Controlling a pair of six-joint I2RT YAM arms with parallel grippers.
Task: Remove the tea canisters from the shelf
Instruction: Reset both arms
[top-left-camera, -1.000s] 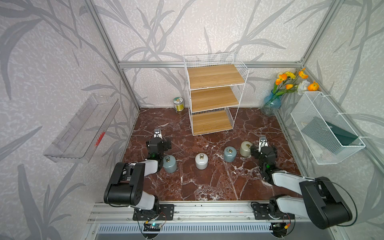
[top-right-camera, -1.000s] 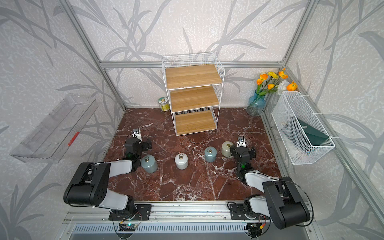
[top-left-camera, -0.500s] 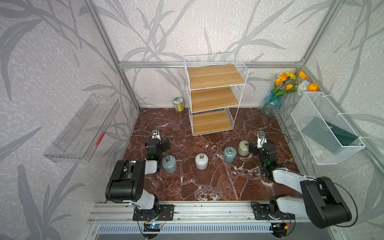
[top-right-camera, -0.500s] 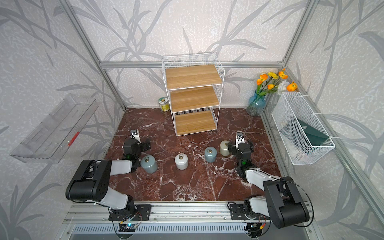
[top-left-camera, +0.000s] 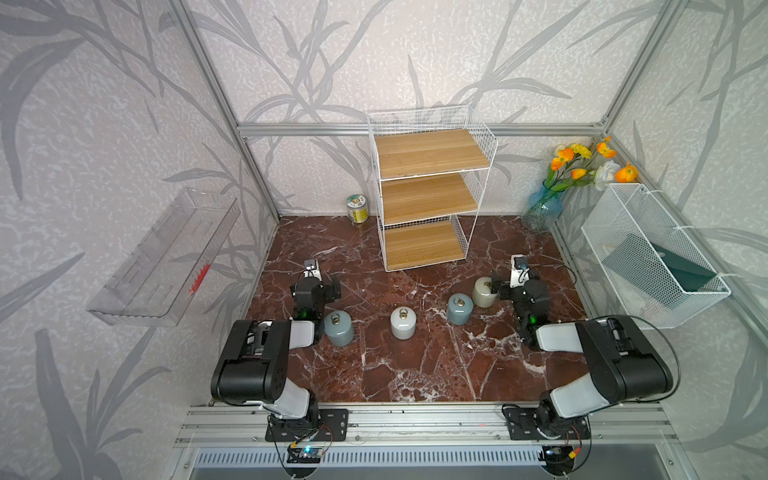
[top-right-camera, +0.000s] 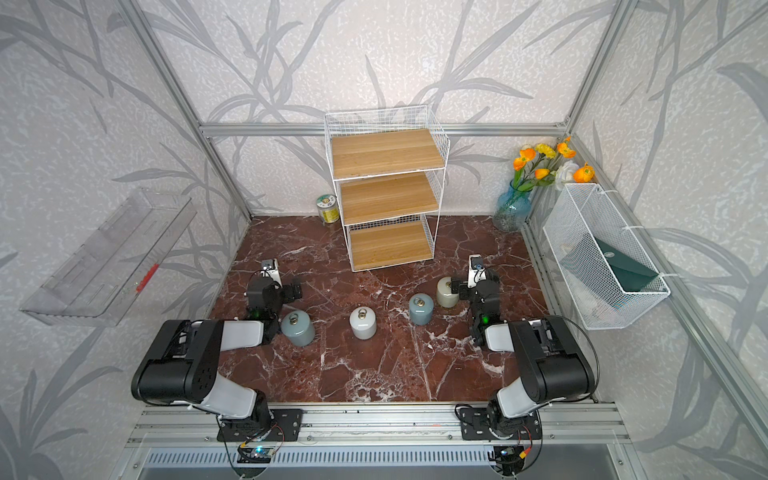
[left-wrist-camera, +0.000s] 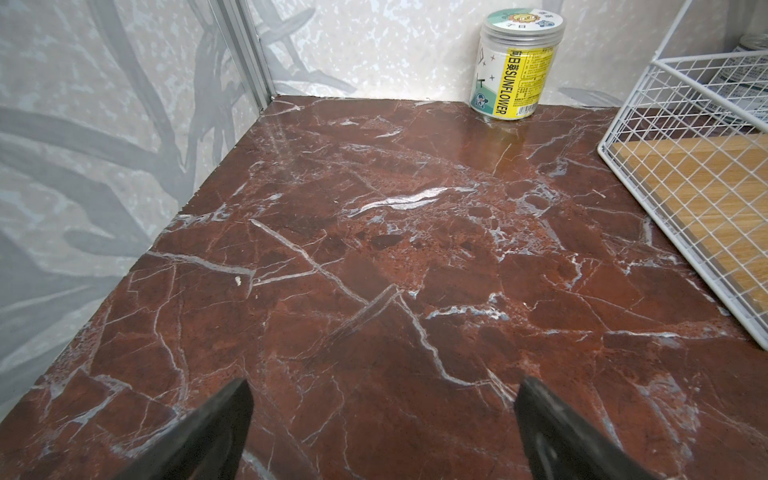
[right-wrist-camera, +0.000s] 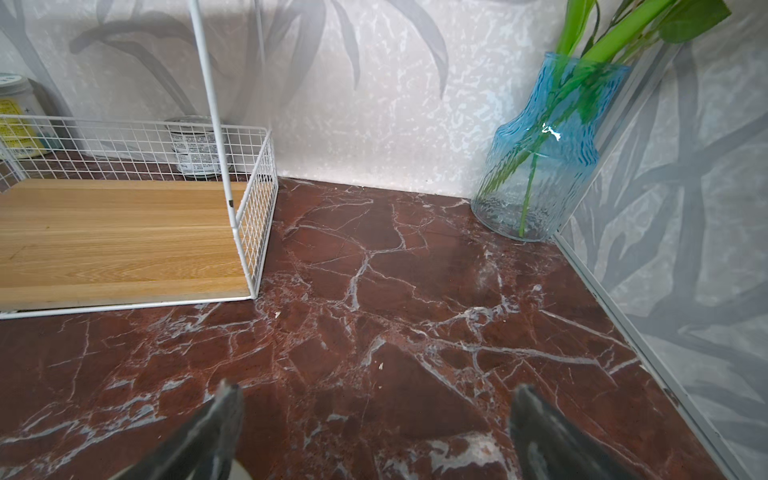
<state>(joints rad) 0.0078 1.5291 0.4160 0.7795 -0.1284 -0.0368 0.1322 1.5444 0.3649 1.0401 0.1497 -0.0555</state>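
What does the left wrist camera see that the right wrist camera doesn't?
Only the left wrist view: the left gripper, jaws open, and the word SUNFLOWER on the tin. Only the right wrist view: the right gripper, jaws open, and the blue vase. Both: the shelf, the red marble floor, and the tin, which just peeks in at the edge of the right wrist view.

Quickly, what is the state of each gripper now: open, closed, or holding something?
Left gripper: open, jaws wide apart, holding nothing.
Right gripper: open, jaws wide apart, holding nothing.
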